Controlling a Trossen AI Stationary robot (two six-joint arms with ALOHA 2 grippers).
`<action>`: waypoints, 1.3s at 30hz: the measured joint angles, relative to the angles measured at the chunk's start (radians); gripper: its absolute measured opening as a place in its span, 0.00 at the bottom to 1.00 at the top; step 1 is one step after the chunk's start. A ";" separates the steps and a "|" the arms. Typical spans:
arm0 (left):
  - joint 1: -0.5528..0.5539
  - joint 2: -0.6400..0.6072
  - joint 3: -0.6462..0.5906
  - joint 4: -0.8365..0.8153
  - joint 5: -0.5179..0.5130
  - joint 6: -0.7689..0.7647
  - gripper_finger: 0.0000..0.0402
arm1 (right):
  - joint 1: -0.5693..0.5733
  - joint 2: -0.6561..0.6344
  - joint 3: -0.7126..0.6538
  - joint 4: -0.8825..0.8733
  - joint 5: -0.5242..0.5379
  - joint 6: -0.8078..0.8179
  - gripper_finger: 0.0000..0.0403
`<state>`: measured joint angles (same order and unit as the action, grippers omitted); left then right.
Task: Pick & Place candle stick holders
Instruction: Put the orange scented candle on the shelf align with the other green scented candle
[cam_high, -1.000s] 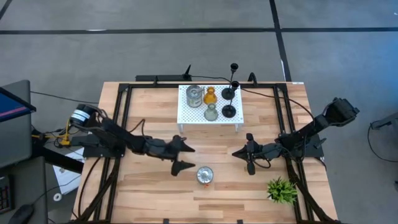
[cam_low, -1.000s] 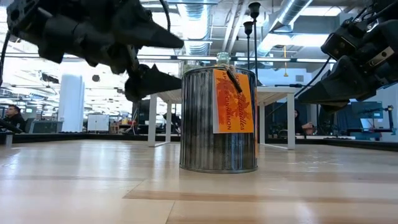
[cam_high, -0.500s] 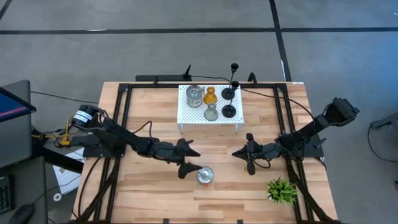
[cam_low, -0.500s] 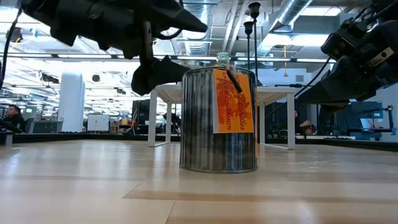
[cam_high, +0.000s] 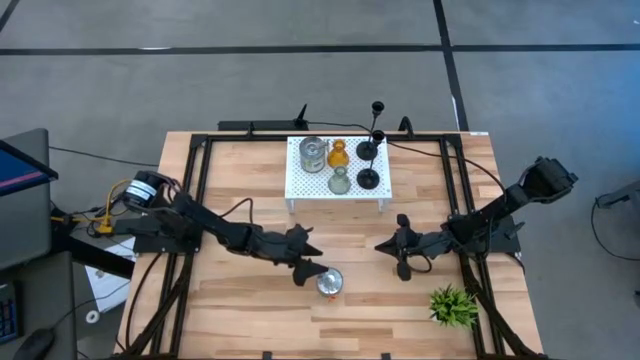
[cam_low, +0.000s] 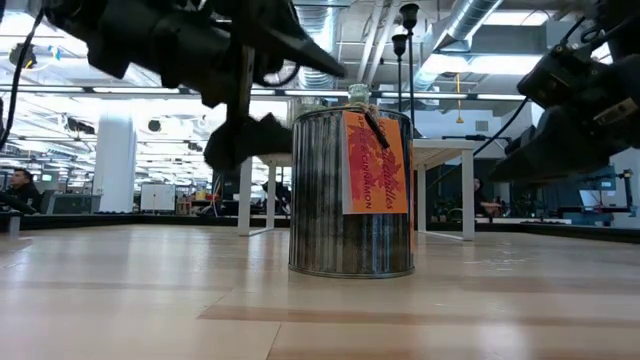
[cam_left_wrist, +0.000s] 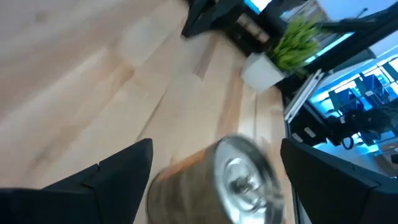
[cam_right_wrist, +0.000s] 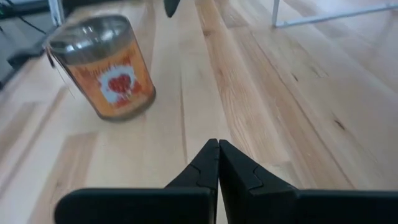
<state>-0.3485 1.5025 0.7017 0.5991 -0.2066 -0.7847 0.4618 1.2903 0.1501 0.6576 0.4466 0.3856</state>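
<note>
A silvery jar-like holder with an orange label (cam_high: 329, 282) stands upright on its base on the wooden table near the front; it also shows in the low view (cam_low: 350, 195). My left gripper (cam_high: 318, 260) is open just left of the holder. In the left wrist view the holder (cam_left_wrist: 230, 180) lies between the two fingers, apart from them. My right gripper (cam_high: 380, 246) is shut and empty, hovering right of the holder. Another silvery jar (cam_high: 313, 153), an amber holder (cam_high: 338, 154), a grey-green one (cam_high: 339, 181) and two black ones (cam_high: 368, 150) stand on the white stand (cam_high: 300, 185).
The white perforated stand sits at the table's far middle on thin legs. A spiky green plant (cam_high: 453, 305) stands at the near right corner. Black frame rails (cam_high: 195, 200) run along the table's left and right sides. Bare wood lies between the stand and the jar.
My left gripper has moved toward the table's right and near edge, closing in on the labelled jar, and has stayed open. The jar has not moved.
</note>
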 joint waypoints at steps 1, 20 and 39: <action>0.000 0.010 0.000 -0.003 0.012 -0.019 0.88 | 0.000 0.000 0.000 -0.011 0.000 0.000 0.00; 0.000 0.047 0.000 0.005 0.107 -0.072 0.80 | 0.003 0.015 0.075 0.026 -0.245 0.035 0.00; 0.001 0.036 0.000 0.008 0.136 0.055 0.79 | -0.014 0.646 0.566 0.097 -0.557 -0.027 0.00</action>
<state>-0.3477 1.5383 0.7013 0.6067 -0.0710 -0.7295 0.4476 1.9363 0.7161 0.7549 -0.1107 0.3585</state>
